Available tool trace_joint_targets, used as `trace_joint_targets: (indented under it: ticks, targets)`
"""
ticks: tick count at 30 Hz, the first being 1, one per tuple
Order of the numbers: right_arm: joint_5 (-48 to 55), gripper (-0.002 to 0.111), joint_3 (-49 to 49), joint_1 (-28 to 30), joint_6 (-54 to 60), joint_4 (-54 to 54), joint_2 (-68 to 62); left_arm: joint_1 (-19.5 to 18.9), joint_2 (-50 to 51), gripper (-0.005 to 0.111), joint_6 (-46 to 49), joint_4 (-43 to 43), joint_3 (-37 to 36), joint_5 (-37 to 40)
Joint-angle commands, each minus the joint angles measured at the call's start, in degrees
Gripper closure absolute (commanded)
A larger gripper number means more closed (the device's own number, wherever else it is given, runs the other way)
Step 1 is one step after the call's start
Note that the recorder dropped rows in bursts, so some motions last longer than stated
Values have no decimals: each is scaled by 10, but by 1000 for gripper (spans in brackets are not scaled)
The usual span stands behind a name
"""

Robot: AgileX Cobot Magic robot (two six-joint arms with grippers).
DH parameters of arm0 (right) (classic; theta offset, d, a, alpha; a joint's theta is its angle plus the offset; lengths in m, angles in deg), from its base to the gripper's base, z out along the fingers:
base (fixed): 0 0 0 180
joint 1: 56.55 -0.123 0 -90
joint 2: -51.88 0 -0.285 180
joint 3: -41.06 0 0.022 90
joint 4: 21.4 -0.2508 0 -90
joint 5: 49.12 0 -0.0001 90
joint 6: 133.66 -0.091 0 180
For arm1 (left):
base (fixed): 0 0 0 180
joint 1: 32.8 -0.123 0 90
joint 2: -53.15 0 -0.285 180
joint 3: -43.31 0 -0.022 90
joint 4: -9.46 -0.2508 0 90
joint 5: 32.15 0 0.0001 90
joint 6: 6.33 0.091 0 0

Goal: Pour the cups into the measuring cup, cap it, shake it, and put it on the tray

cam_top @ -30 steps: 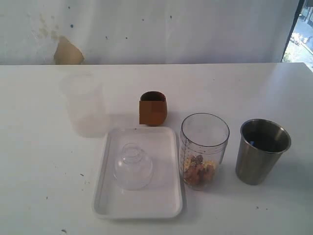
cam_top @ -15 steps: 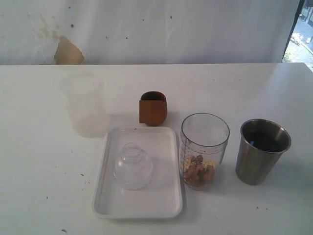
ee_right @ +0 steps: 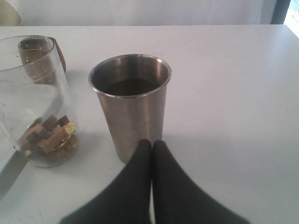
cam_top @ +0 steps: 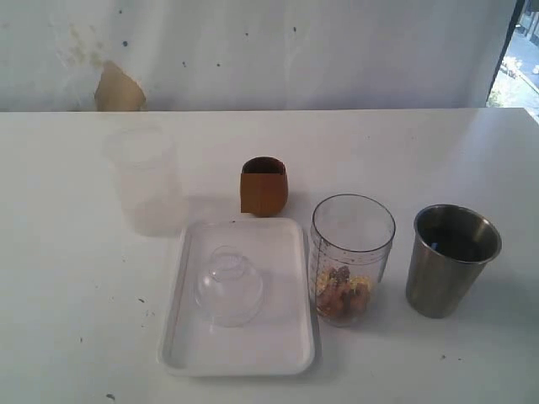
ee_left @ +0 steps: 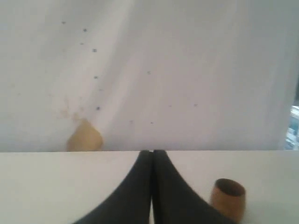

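A small brown wooden cup [cam_top: 264, 186] stands upright behind the white tray [cam_top: 286, 341]. The clear measuring cup [cam_top: 351, 257] stands right of the tray with brown and gold bits at its bottom. Further right is the steel tumbler [cam_top: 450, 259], upright, dark inside. Neither arm shows in the exterior view. My left gripper [ee_left: 152, 151] is shut and empty, with the wooden cup [ee_left: 227, 199] well ahead of it. My right gripper [ee_right: 152, 142] is shut and empty, just in front of the steel tumbler [ee_right: 131, 102]; the measuring cup [ee_right: 35, 100] stands beside that.
A small clear dome lid [cam_top: 228, 286] rests on the tray. A frosted translucent plastic cup [cam_top: 145, 179] stands at the back left. A tan patch [cam_top: 118, 89] marks the white wall behind the table's far edge.
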Motion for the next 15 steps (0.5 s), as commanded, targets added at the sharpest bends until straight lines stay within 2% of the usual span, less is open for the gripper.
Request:
trace_joint_targets:
  ticks: [1,7,13,15]
  targets:
    - [-8,108,3,1,0,1,3,-65,-76,107,-5,-40,-58,-4]
    - [-8,108,3,1,0,1,3,-125,-125,107,-12,-49,-135,-14]
    - [-8,108,3,1,0,1,3,-131,-125,107,-51,-73,-172,-10]
    - [-8,108,3,1,0,1,3,-131,-125,107,-63,-101,-172,38]
